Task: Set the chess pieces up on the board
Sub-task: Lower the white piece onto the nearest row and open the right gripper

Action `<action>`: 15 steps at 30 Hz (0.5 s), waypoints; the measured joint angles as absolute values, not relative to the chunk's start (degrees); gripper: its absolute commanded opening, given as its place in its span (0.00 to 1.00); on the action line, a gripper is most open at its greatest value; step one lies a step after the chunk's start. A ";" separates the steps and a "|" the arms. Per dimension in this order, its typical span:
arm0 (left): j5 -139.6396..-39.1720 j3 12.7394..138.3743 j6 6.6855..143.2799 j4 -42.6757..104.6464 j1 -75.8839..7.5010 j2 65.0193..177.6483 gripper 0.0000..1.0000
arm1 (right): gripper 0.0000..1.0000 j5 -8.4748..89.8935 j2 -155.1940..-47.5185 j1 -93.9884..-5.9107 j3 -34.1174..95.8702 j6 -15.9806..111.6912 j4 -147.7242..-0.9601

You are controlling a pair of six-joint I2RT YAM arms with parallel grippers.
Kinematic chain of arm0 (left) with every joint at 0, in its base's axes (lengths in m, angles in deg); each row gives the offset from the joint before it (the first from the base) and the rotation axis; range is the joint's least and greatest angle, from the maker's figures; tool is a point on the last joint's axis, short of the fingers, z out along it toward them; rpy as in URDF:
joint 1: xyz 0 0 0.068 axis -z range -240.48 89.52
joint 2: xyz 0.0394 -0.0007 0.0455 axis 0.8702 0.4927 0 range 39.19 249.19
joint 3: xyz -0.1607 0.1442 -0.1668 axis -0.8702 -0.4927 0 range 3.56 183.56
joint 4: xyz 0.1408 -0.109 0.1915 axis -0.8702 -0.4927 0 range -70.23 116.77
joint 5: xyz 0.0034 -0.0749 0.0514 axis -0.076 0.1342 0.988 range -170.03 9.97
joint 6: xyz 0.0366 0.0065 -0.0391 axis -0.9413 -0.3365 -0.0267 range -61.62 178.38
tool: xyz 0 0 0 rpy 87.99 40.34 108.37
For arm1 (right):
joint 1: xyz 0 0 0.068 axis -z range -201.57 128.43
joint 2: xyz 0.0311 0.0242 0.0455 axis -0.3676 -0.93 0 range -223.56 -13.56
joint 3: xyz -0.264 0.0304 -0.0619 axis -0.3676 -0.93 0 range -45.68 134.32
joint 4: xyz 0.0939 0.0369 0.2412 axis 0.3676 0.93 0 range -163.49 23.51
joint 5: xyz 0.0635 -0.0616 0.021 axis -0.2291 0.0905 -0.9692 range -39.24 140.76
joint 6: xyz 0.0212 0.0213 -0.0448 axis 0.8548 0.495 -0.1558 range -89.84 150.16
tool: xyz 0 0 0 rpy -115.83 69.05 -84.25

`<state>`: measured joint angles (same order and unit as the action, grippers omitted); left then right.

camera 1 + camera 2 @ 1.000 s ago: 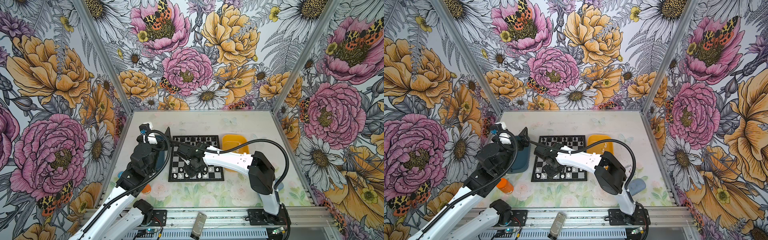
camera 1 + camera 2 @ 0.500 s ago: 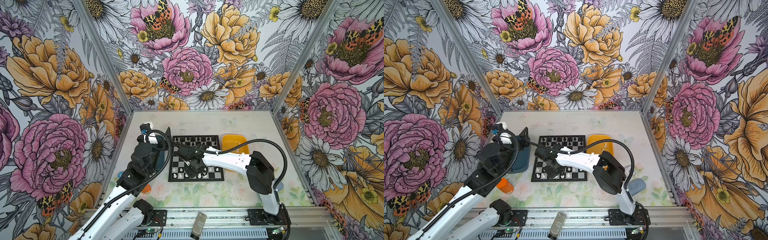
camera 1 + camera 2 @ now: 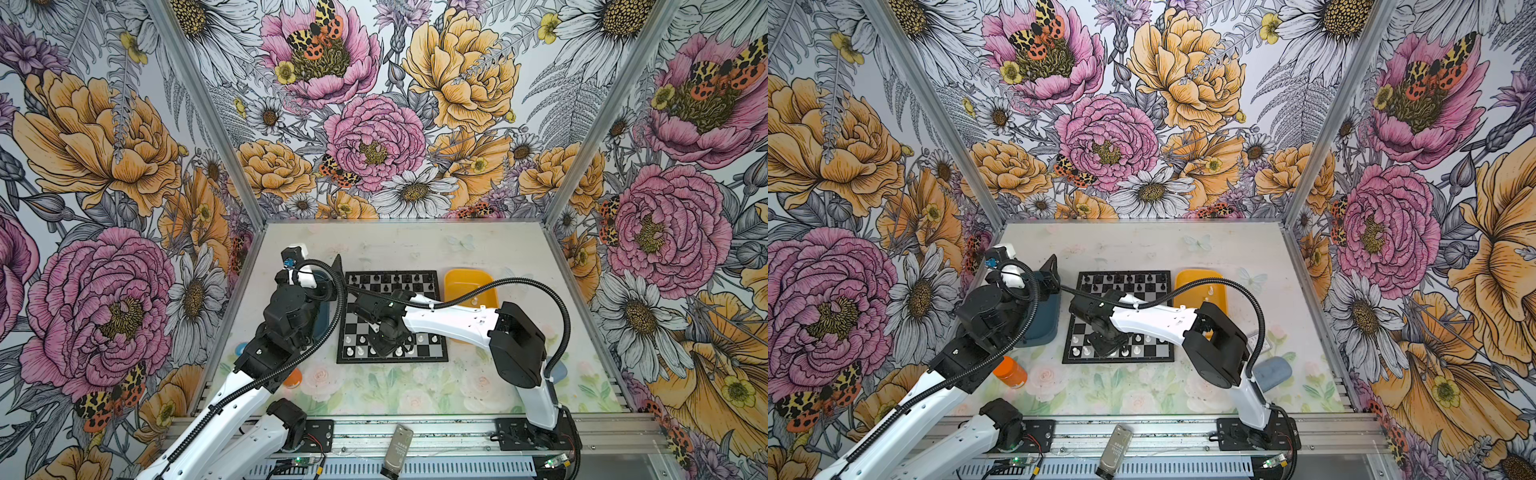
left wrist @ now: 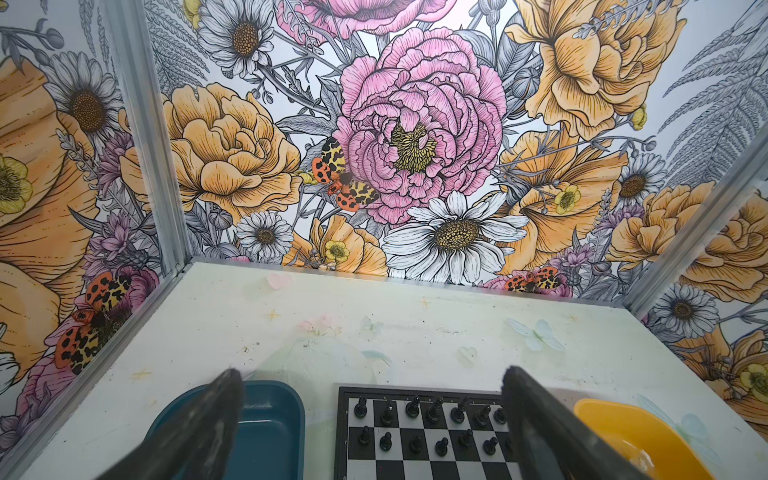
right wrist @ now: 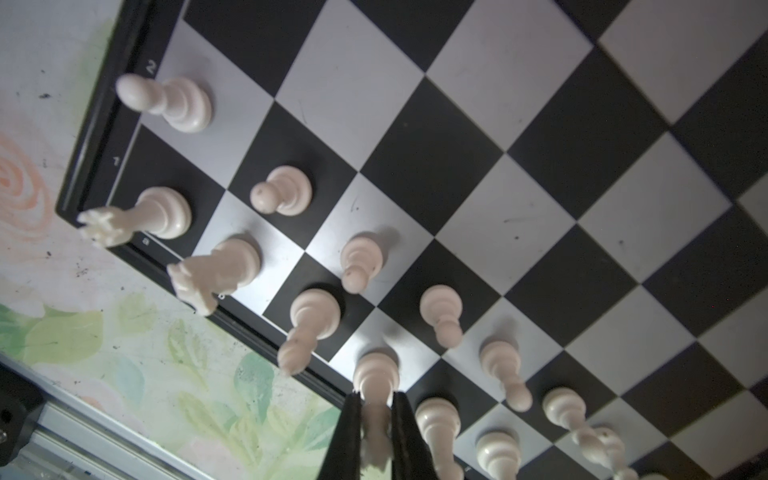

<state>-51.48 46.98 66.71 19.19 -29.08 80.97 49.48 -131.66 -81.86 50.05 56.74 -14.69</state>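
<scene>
White and upright, a piece (image 5: pixel 375 374) is clamped from above by the right gripper (image 5: pixel 376 401) on a near-row silver square of the board (image 5: pixel 540 124), while the left gripper (image 4: pixel 370 374), spread wide, is parked well apart over a blue tray (image 4: pixel 282 390).

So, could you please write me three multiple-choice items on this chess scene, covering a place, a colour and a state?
1. In a top view, the yellow tray lies, relative to the board: A left; B right; C on it.
2. The far-row pieces are: A black; B white; C yellow.
3. The right gripper is: A open; B shut on nothing; C shut on a white piece.

1 B: it sits past the board's right edge.
2 A: they look dark on the squares.
3 C: its jaws pinch the piece.
</scene>
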 measured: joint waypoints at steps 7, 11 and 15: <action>-51.33 46.98 66.69 19.19 -29.08 80.97 0.98 | 0.01 49.46 -131.66 -81.86 50.05 56.74 -14.69; -51.26 46.95 66.69 19.19 -29.08 80.97 0.98 | 0.12 49.46 -131.66 -81.86 50.05 56.74 -14.69; -51.22 46.93 66.45 19.19 -28.93 80.97 0.99 | 0.20 49.42 -131.66 -81.86 50.05 57.14 -14.69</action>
